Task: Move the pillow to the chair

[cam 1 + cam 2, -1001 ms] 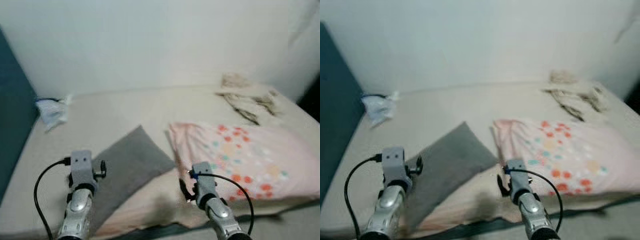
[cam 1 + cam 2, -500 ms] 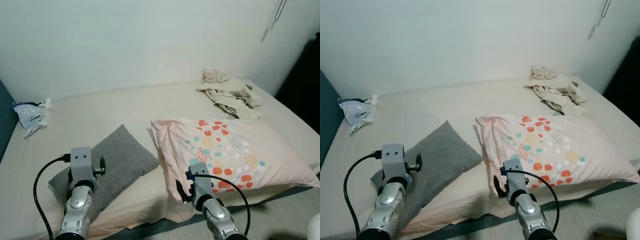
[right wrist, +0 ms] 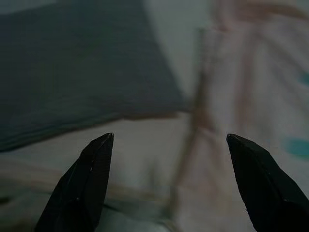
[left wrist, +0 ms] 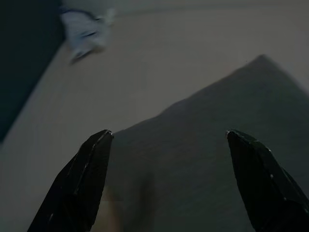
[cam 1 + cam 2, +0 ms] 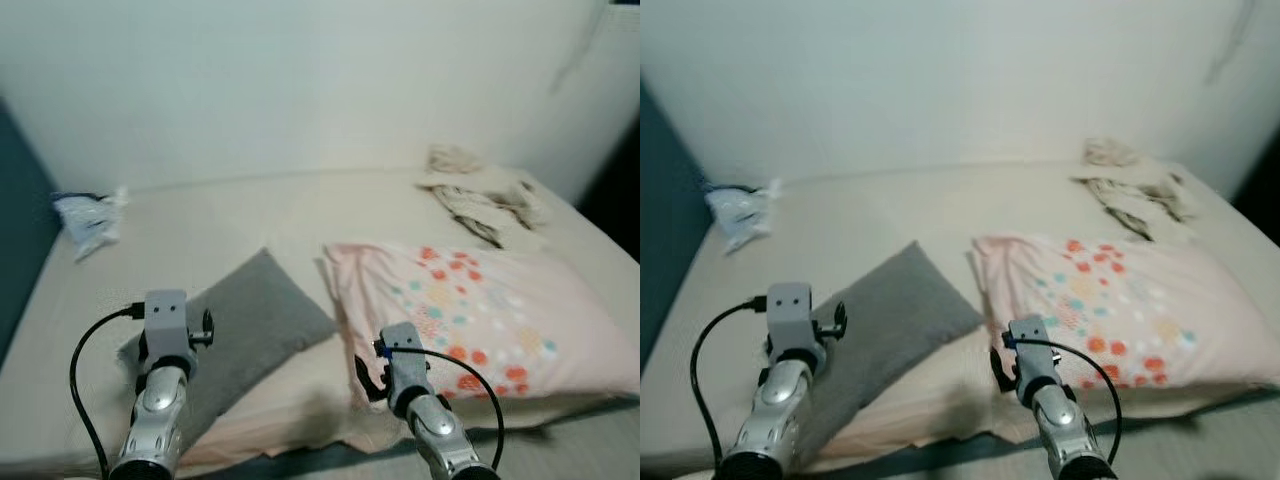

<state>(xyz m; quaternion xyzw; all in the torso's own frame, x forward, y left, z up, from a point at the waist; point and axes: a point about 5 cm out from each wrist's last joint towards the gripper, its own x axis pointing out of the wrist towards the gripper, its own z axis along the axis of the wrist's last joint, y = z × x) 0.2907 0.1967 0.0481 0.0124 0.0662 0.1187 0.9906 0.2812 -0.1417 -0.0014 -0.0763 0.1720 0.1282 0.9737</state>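
Both my arms held out over the near edge of the bed, nothing gripped.

Head views: the pink spotted pillow (image 5: pixel 480 325) lies along the bed's (image 5: pixel 200 235) near edge toward the right corner, with the grey cushion (image 5: pixel 245 335) just beside it on the left. A plastic bag (image 5: pixel 88 218) sits in the far left corner and crumpled clothes (image 5: pixel 480 195) in the far right corner. Both arms reach forward, wrists level.
Left wrist view: my left pincer (image 4: pixel 169 179) is spread wide, hovering above the grey cushion; the pillow is off to its right.
Right wrist view: my right pincer (image 3: pixel 169 181) is spread wide too, holding nothing, over the gap where cushion and pillow meet, with the pillow's left end close ahead.
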